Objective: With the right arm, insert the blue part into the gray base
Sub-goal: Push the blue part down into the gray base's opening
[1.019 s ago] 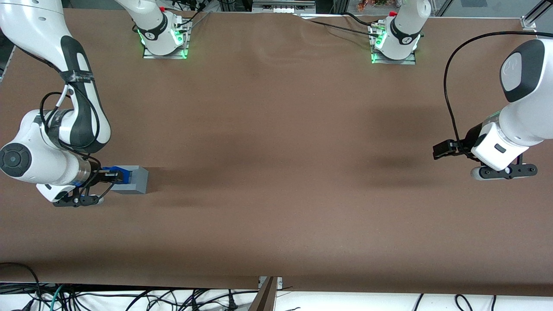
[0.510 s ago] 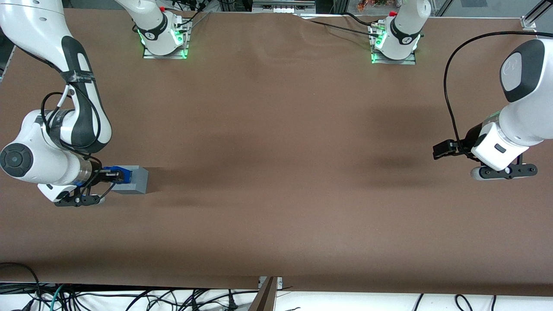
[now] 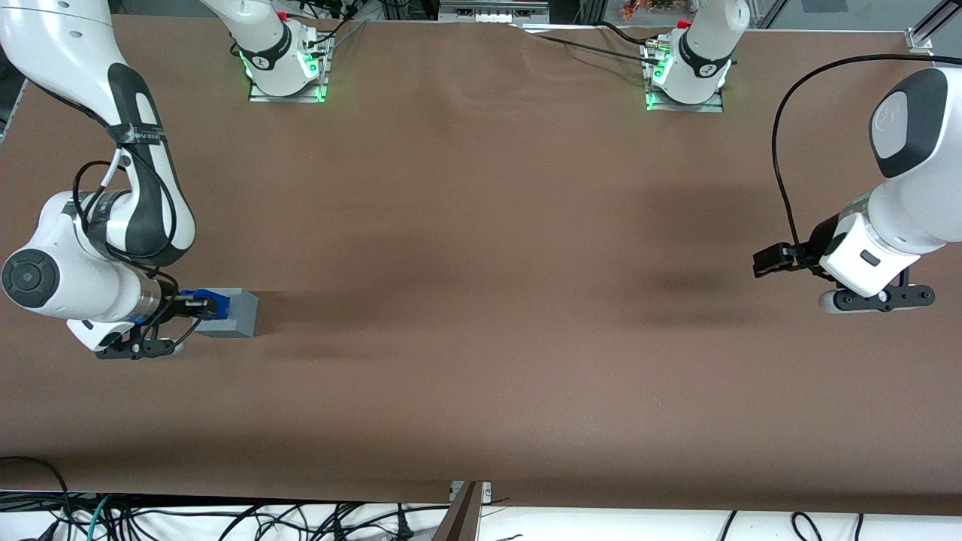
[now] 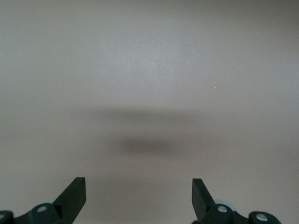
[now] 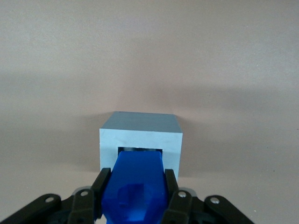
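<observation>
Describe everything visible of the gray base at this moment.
The gray base is a light grey, matte, plastic-looking cube with a square recess. It sits flat on the brown table toward the working arm's end. The blue part, clamped between the fingers of the gripper, has its leading end at or just inside the recess; how deep cannot be told.

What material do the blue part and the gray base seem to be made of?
The blue part, held in the gripper at the base's recess, looks like hard plastic: saturated even colour, soft sheen, crisp moulded edges. The gray base also looks like plastic, matte and uniform light grey with sharp corners; painted metal cannot be ruled out.
</observation>
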Controlling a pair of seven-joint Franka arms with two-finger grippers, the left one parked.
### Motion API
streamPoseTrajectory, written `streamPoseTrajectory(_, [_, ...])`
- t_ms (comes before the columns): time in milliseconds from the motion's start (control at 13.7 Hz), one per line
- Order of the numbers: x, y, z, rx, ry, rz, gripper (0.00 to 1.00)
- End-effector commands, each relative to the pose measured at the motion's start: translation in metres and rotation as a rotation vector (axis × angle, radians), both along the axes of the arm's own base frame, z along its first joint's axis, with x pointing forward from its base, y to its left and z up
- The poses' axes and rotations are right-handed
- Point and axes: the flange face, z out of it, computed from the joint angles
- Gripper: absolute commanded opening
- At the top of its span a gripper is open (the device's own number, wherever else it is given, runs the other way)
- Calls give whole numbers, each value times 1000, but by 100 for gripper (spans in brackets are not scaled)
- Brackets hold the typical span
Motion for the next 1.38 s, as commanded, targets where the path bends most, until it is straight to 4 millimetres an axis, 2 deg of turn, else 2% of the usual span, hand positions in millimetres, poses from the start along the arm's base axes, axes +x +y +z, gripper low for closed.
streamPoseTrajectory(0, [0,0,0,-5,-9,6,20])
streamPoseTrajectory(510, [0,2,-8,-5,-8,9,20])
streamPoseTrajectory(1311, [1,8,-6,-2,-13,15,20])
